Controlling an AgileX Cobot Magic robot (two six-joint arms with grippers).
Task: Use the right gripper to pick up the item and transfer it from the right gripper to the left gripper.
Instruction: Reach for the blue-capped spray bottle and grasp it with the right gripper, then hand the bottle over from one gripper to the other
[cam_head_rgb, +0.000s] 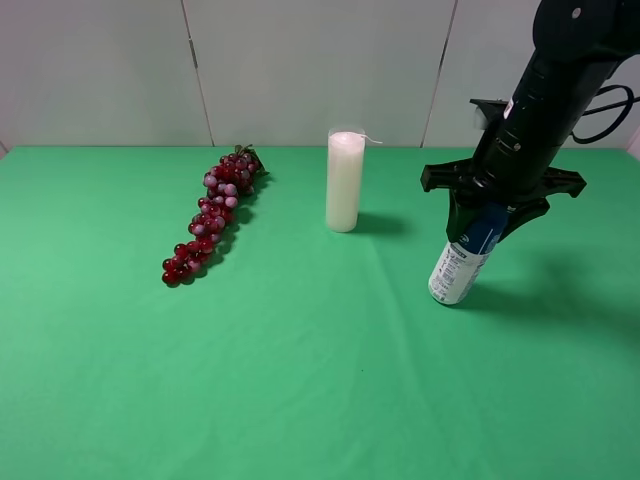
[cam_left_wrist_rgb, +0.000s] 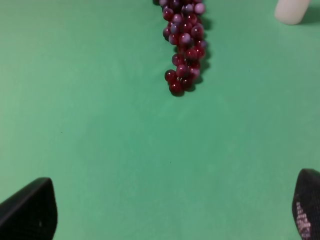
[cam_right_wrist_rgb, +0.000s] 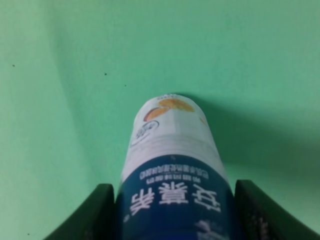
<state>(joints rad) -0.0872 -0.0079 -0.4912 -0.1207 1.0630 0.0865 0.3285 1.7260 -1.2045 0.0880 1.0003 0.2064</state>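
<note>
Right wrist view crops cap of the item (cam_right_wrist_rgb: 172, 165).

Your right arm comes down from the upper right of the high view, the right gripper (cam_head_rgb: 482, 222) pointing downward with both fingers (cam_right_wrist_rgb: 99, 212) clamped against the item (cam_head_rgb: 460, 265). Your left gripper (cam_left_wrist_rgb: 168, 212) hangs with its fingers spread wide apart.
</note>
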